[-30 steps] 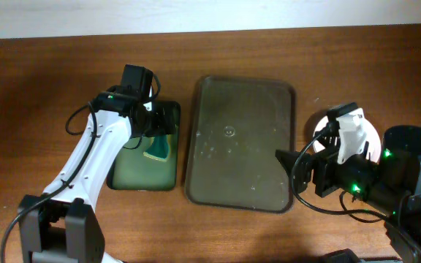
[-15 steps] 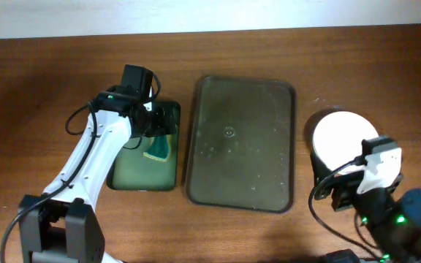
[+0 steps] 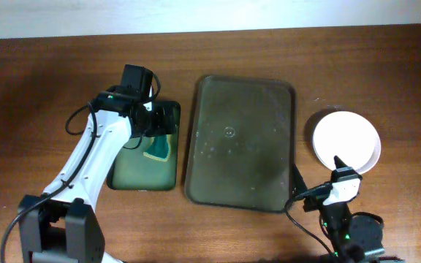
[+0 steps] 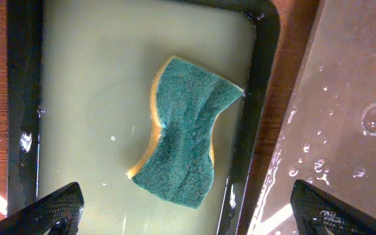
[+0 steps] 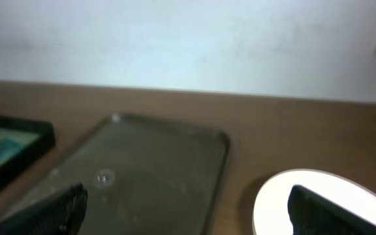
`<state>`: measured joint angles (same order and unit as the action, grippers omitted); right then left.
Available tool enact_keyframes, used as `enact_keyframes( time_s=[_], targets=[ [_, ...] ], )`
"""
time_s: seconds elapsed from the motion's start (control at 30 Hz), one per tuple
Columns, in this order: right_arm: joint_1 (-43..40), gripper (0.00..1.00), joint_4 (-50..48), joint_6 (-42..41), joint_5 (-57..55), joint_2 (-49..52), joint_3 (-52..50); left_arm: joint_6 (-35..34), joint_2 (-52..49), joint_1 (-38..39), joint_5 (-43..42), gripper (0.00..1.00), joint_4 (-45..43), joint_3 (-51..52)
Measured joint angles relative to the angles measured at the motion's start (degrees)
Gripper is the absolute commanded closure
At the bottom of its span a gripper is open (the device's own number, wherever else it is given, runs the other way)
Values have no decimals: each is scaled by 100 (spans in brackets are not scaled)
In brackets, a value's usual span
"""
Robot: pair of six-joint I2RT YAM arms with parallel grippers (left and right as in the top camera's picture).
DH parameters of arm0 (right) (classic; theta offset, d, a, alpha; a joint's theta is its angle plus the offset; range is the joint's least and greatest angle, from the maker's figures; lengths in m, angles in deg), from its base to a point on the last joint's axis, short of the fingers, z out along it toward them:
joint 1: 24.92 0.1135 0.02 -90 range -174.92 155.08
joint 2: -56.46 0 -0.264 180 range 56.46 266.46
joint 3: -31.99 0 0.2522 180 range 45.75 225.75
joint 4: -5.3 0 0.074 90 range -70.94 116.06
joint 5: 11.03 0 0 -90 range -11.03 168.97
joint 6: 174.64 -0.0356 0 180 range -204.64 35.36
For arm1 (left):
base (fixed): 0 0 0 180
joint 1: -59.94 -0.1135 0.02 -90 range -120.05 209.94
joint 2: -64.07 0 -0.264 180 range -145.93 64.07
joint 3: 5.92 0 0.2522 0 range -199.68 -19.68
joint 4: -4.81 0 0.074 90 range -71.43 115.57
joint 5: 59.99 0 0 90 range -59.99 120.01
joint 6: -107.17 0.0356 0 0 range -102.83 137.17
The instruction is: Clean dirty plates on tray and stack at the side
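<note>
Your right gripper (image 5: 187,191) has pulled back, jaws wide and empty, so the plates (image 3: 346,140) show clean, stacked just right of the bare tray (image 3: 247,139). Your left gripper (image 4: 187,189) hangs open above the sponge (image 4: 185,140). The task seems finished.

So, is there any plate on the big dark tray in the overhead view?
No, the tray has no plate on it; the white plates sit on the table to its right.

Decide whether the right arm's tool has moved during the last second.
Yes. In the overhead view the right tool has drawn back toward the bottom edge. Its arm covered the plates before and now sits below them, leaving them uncovered.
</note>
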<state>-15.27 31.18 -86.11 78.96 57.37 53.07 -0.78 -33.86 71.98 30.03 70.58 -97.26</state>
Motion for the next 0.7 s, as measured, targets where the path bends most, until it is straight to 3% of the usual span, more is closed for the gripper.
enact_keyframes(
  time_s=[0.13, 0.7],
  targets=[
    [0, 2, -1082, -9, 0, -11, -612, 0, 0, 0, 0, 1, 2, 0],
    [0, 2, -780, -26, 0, -11, -658, 0, 0, 0, 0, 1, 2, 0]
  ],
)
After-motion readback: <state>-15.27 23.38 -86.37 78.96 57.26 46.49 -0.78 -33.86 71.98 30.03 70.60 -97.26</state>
